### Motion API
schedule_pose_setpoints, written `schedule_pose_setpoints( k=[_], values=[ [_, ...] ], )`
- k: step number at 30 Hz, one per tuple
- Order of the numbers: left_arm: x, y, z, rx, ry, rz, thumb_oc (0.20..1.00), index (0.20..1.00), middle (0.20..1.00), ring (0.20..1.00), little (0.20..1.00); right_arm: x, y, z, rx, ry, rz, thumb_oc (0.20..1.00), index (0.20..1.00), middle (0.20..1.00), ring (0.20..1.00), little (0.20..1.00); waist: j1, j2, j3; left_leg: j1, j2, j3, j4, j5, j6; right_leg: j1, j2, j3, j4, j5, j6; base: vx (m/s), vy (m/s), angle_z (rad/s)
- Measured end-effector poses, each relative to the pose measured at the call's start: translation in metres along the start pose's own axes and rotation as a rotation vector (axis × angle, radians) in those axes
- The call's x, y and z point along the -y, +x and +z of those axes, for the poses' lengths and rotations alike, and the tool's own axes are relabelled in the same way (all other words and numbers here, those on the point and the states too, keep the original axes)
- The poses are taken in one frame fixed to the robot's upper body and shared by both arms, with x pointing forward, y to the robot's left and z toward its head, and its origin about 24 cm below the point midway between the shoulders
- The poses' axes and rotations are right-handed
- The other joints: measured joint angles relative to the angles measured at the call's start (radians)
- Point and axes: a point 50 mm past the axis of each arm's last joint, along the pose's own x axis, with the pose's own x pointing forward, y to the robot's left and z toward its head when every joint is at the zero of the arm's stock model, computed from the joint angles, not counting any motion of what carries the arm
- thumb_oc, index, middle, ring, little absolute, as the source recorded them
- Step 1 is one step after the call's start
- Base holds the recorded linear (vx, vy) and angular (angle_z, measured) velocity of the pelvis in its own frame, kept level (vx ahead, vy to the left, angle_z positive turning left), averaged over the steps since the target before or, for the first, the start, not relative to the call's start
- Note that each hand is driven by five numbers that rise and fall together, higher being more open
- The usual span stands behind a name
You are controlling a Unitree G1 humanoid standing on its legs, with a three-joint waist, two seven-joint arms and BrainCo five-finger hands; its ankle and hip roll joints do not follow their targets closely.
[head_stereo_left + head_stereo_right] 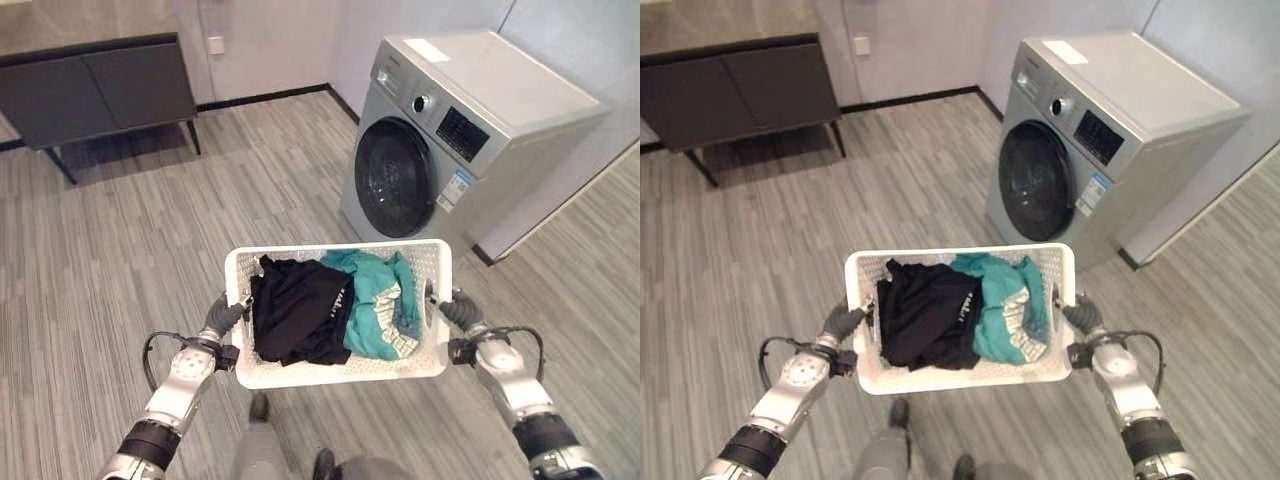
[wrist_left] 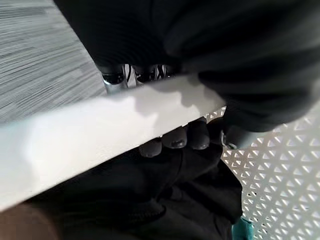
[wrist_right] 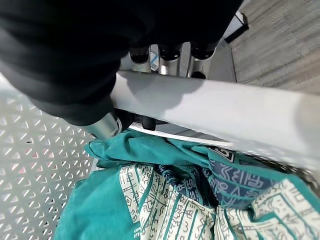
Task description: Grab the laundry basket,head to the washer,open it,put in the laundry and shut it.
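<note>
With the left hand and right hand curled on the basket rims, a slipping grip may spill the clothes before the washer.

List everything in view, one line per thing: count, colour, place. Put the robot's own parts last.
Basket: one, white, perforated, held up between both hands.
Black garment: one, in the basket's left half.
Teal garment: one, teal with pale pattern, in the basket's right half.
Washer: one, silver-grey with dark round door shut, ahead to the right.
Cabinet: one, dark, against the far wall on the left.
Left hand: curled round the basket's left rim.
Right hand: curled round the basket's right rim.
</note>
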Motion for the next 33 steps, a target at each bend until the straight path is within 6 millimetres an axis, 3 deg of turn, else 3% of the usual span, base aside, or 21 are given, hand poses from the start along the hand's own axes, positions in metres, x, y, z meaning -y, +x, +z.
schedule_pose_setpoints(
  k=[1,2,3,6,7,8,9,11,12,14,15,16,17,20,24,25,27,30,33],
  values=[
    [-0.001,-0.001,0.000,0.000,-0.001,0.002,0.200,0.200,0.200,0.200,0.200,0.000,0.001,0.002,0.004,0.001,0.000,0.200,0.200,0.200,0.200,0.200,0.005,0.000,0.000,0.014,-0.014,0.023,0.011,-0.025,0.019,-0.014,-0.031,-0.011,0.048,0.001,-0.001,0.30,0.243,-0.34],
    [-0.001,-0.002,-0.001,-0.001,-0.002,0.004,0.200,0.200,0.200,0.200,0.200,-0.001,0.001,0.002,0.007,0.002,0.001,0.200,0.200,0.200,0.200,0.200,0.004,0.002,-0.001,0.026,-0.023,0.034,0.010,-0.024,0.015,-0.021,-0.063,-0.031,0.093,-0.003,0.001,0.35,0.178,-0.30],
    [-0.002,-0.003,-0.001,0.002,-0.004,0.008,0.200,0.200,0.200,0.200,0.200,-0.002,0.000,-0.001,-0.004,0.006,0.002,0.200,0.200,0.200,0.200,0.200,0.003,-0.001,-0.005,0.059,-0.048,0.040,-0.011,-0.058,0.052,-0.030,-0.111,-0.062,0.111,-0.027,0.000,0.21,0.105,-0.26],
    [-0.007,-0.007,0.002,0.023,-0.009,0.026,0.200,0.200,0.200,0.200,0.200,-0.006,0.002,0.001,0.017,0.019,0.007,0.200,0.200,0.200,0.200,0.200,-0.003,0.023,-0.003,0.083,-0.054,0.043,-0.079,-0.031,0.060,-0.076,-0.130,-0.079,-0.077,-0.006,0.033,0.20,-0.060,-0.08],
    [-0.007,-0.008,0.001,0.018,-0.008,0.027,0.200,0.200,0.200,0.200,0.200,-0.008,0.003,-0.001,0.006,0.027,0.008,0.200,0.200,0.200,0.200,0.200,-0.005,0.026,-0.002,0.093,-0.056,0.053,-0.096,-0.019,0.058,-0.083,-0.143,-0.094,-0.160,0.020,0.070,0.08,-0.056,0.04],
    [-0.007,-0.008,-0.001,0.010,-0.008,0.028,0.200,0.200,0.200,0.200,0.200,-0.010,0.004,-0.004,-0.008,0.036,0.009,0.200,0.200,0.200,0.200,0.200,-0.005,0.030,-0.003,0.098,-0.057,0.056,-0.100,-0.019,0.057,-0.082,-0.152,-0.103,-0.240,0.056,0.086,0.26,-0.122,0.05],
    [-0.007,-0.009,-0.005,-0.006,-0.013,0.030,0.200,0.200,0.200,0.200,0.200,-0.013,0.002,-0.013,-0.045,0.046,0.011,0.200,0.200,0.200,0.200,0.200,-0.015,0.040,0.002,0.117,-0.058,0.035,-0.113,-0.030,0.050,-0.086,-0.159,-0.088,-0.370,0.137,0.112,0.19,-0.078,0.23],
    [-0.005,-0.009,-0.010,-0.027,-0.019,0.030,0.200,0.200,0.200,0.200,0.200,-0.017,-0.003,-0.021,-0.065,0.066,0.013,0.200,0.200,0.200,0.200,0.200,-0.034,0.039,0.003,0.138,-0.079,0.004,-0.128,-0.028,0.049,-0.074,-0.146,0.016,-0.435,0.200,0.131,0.10,-0.091,0.54],
    [-0.005,-0.010,-0.012,-0.034,-0.018,0.028,0.200,0.200,0.200,0.200,0.200,-0.019,-0.007,-0.028,-0.090,0.070,0.016,0.200,0.200,0.200,0.200,0.200,-0.038,0.029,0.004,0.148,-0.092,-0.006,-0.131,-0.028,0.048,-0.071,-0.159,0.035,-0.431,0.223,0.124,0.04,-0.132,0.63],
    [-0.003,-0.015,-0.016,-0.044,-0.022,0.023,0.200,0.200,0.200,0.200,0.200,-0.020,-0.010,-0.032,-0.099,0.073,0.019,0.200,0.200,0.200,0.200,0.200,-0.034,0.019,0.002,0.147,-0.116,-0.022,-0.131,-0.040,0.039,-0.073,-0.161,0.002,-0.418,0.256,0.120,0.00,-0.152,0.46],
    [-0.003,-0.017,-0.017,-0.043,-0.023,0.021,0.200,0.200,0.200,0.200,0.200,-0.021,-0.010,-0.032,-0.099,0.073,0.019,0.200,0.200,0.200,0.200,0.200,-0.021,-0.007,-0.004,0.129,-0.137,-0.027,-0.127,-0.045,0.031,-0.063,-0.157,0.004,-0.442,0.304,0.101,-0.04,-0.160,0.30],
    [-0.001,-0.018,-0.018,-0.044,-0.029,0.020,0.200,0.200,0.200,0.200,0.200,-0.019,-0.009,-0.032,-0.104,0.073,0.015,0.200,0.200,0.200,0.200,0.200,-0.022,-0.002,0.001,0.119,-0.133,-0.034,-0.121,-0.046,0.027,-0.057,-0.151,0.002,-0.462,0.336,0.084,-0.06,-0.143,0.26],
    [0.000,-0.019,-0.019,-0.048,-0.030,0.018,0.200,0.200,0.200,0.200,0.200,-0.019,-0.007,-0.032,-0.105,0.072,0.013,0.200,0.200,0.200,0.200,0.200,-0.028,0.008,0.001,0.101,-0.120,-0.043,-0.113,-0.046,0.021,-0.061,-0.137,-0.009,-0.475,0.352,0.081,-0.06,-0.129,0.26],
    [-0.002,-0.017,-0.015,-0.035,-0.024,0.025,0.200,0.200,0.200,0.200,0.200,-0.019,-0.003,-0.025,-0.088,0.072,0.013,0.200,0.200,0.200,0.200,0.200,-0.032,-0.001,0.009,0.057,-0.070,-0.055,-0.110,-0.042,-0.009,-0.075,-0.079,-0.027,-0.529,0.374,0.047,-0.05,-0.116,0.03],
    [-0.003,-0.014,-0.009,-0.014,-0.024,0.025,0.200,0.200,0.200,0.200,0.200,-0.019,-0.002,-0.025,-0.083,0.073,0.011,0.200,0.200,0.200,0.200,0.200,-0.044,-0.008,0.020,0.059,-0.032,-0.054,-0.131,-0.036,-0.040,-0.073,-0.040,-0.027,-0.560,0.380,0.034,-0.04,-0.094,-0.12],
    [-0.003,-0.014,-0.010,-0.017,-0.032,0.032,0.200,0.200,0.200,0.200,0.200,-0.019,-0.001,-0.022,-0.074,0.073,0.010,0.200,0.200,0.200,0.200,0.200,-0.060,0.008,0.076,0.067,0.037,-0.068,-0.199,0.009,-0.107,-0.073,0.035,-0.048,-0.602,0.391,-0.011,-0.01,-0.024,-0.05],
    [-0.001,-0.014,-0.012,-0.028,-0.041,0.032,0.200,0.200,0.200,0.200,0.200,-0.019,0.000,-0.024,-0.084,0.054,0.010,0.200,0.200,0.200,0.200,0.200,-0.061,0.010,0.081,0.094,0.036,-0.056,-0.214,0.012,-0.108,-0.056,0.032,-0.050,-0.602,0.398,-0.021,-0.03,0.010,-0.08],
    [0.021,-0.022,-0.042,-0.153,-0.116,0.019,0.200,0.200,0.200,0.200,0.200,-0.018,-0.006,-0.046,-0.184,0.023,0.003,0.200,0.200,0.200,0.200,0.200,-0.073,0.043,0.078,0.273,0.033,-0.022,-0.304,0.016,-0.099,0.073,0.026,-0.040,-0.603,0.361,-0.010,-0.02,0.015,-0.16],
    [0.027,-0.024,-0.044,-0.163,-0.133,0.013,0.200,0.200,0.200,0.200,0.200,-0.018,-0.012,-0.054,-0.213,0.023,0.002,0.200,0.200,0.200,0.200,0.200,-0.091,0.054,0.037,0.290,0.027,-0.010,-0.318,0.016,-0.093,0.078,0.019,-0.037,-0.603,0.361,-0.013,0.01,-0.025,-0.05]
  ],
)
